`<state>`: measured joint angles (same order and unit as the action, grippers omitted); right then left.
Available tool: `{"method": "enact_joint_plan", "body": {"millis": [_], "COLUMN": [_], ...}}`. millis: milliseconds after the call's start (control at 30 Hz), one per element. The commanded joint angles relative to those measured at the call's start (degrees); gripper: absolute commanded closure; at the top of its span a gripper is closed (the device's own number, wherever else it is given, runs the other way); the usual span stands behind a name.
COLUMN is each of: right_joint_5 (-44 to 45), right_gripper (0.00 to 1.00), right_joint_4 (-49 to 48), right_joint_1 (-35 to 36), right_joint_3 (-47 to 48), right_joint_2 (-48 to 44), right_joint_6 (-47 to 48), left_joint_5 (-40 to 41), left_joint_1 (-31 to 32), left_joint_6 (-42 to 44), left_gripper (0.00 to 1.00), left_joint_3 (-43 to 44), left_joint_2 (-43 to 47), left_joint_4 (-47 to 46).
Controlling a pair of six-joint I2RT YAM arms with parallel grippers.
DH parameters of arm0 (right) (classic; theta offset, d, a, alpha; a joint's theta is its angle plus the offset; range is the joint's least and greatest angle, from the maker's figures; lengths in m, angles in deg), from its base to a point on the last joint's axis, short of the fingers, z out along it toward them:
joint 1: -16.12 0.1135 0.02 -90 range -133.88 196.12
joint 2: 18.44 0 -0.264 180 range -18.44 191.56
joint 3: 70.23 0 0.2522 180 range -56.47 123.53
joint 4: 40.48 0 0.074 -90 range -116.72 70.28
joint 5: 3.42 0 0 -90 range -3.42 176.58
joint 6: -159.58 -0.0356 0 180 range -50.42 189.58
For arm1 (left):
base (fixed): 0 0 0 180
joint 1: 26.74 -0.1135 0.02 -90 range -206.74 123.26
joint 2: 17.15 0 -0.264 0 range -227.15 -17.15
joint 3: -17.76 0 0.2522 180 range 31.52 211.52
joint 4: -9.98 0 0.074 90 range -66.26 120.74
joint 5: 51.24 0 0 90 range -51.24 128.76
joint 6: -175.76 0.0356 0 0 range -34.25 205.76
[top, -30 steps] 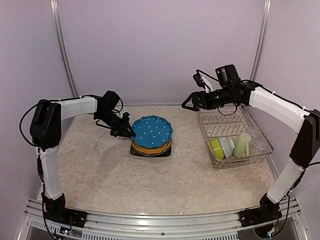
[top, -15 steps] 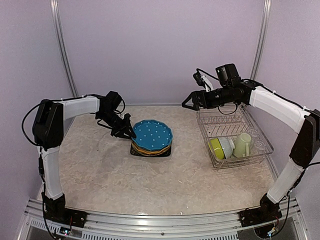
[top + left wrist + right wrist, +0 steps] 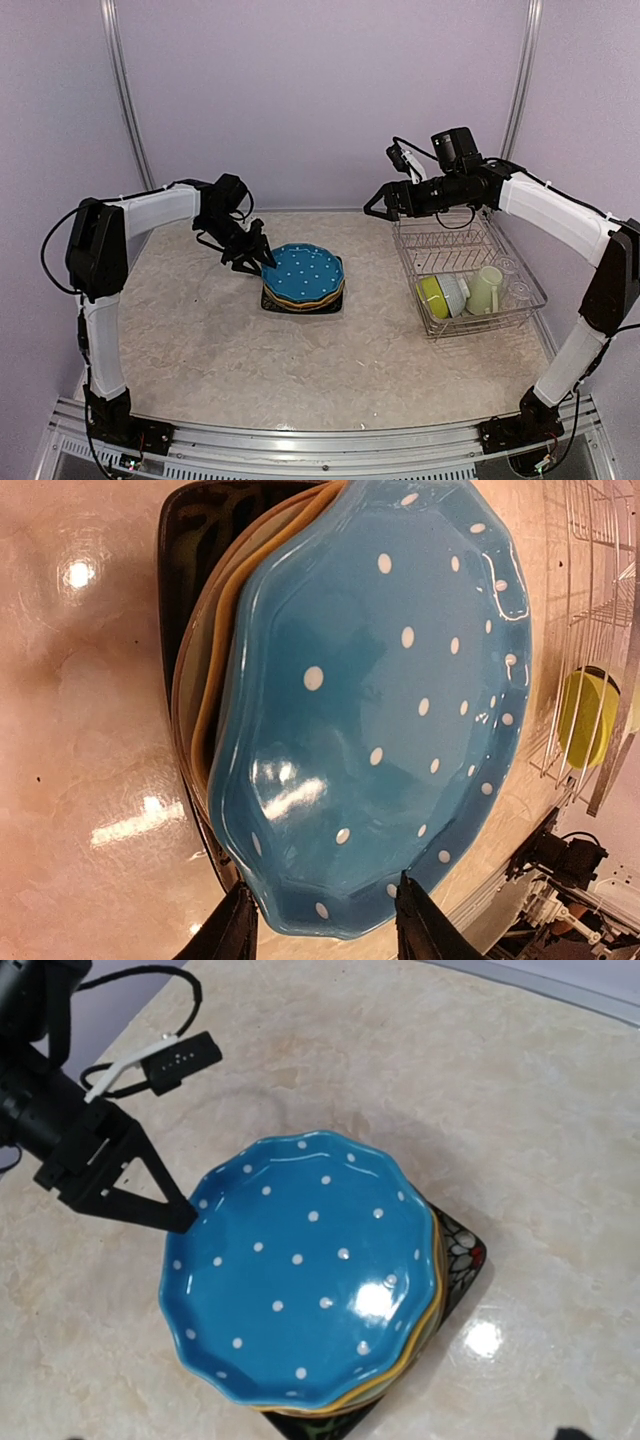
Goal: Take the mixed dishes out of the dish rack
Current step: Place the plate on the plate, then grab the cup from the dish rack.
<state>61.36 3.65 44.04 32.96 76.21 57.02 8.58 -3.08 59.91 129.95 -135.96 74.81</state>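
Observation:
The blue white-dotted plate [image 3: 304, 273] lies level on top of a stack in the middle of the table. Below it show the orange plate's rim [image 3: 420, 1355] and a corner of the black square plate [image 3: 465, 1255]. My left gripper [image 3: 258, 262] is at the blue plate's left rim. In the left wrist view its jaws [image 3: 320, 935] stand open on either side of that rim without pinching it. My right gripper [image 3: 375, 208] hovers open and empty above the back left corner of the dish rack [image 3: 440, 245].
At the rack's near end sit a lime bowl [image 3: 433, 295], a white bowl [image 3: 455, 292], a pale green mug [image 3: 487, 288] and two clear glasses [image 3: 515, 290]. The rack stands near the table's right side. Purple walls close in the back and sides.
The blue plate has come down flat onto the stack. My left jaws have opened and let go of its rim. The right arm has not moved.

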Motion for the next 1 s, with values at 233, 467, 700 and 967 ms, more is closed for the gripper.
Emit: {"method": "enact_joint_plan", "body": {"millis": [233, 467, 700, 967], "right_joint_5": [3.65, 12.26, 30.23, 36.8], "right_gripper": [0.01, 0.01, 0.01, 0.01], "right_joint_4": [2.7, 4.56, 4.87, 7.39], "right_joint_1": [-0.66, -0.98, -1.11, -3.0], "right_joint_3": [1.92, 2.25, 0.22, -3.81], "right_joint_2": [-2.76, -5.78, -13.74, -22.95], "right_joint_6": [1.42, 2.8, 4.91, 3.12], "left_joint_5": [9.87, 14.27, 21.61, 25.71], "left_joint_1": [1.45, 3.3, 5.21, 5.18], "left_joint_6": [3.29, 5.03, 7.1, 4.11], "left_gripper": [0.48, 0.23, 0.01, 0.01], "left_joint_3": [1.82, 0.4, -5.71, -15.27], "left_joint_2": [3.61, 6.58, 16.59, 28.49], "left_joint_4": [2.54, 0.24, -10.34, -23.95]}}
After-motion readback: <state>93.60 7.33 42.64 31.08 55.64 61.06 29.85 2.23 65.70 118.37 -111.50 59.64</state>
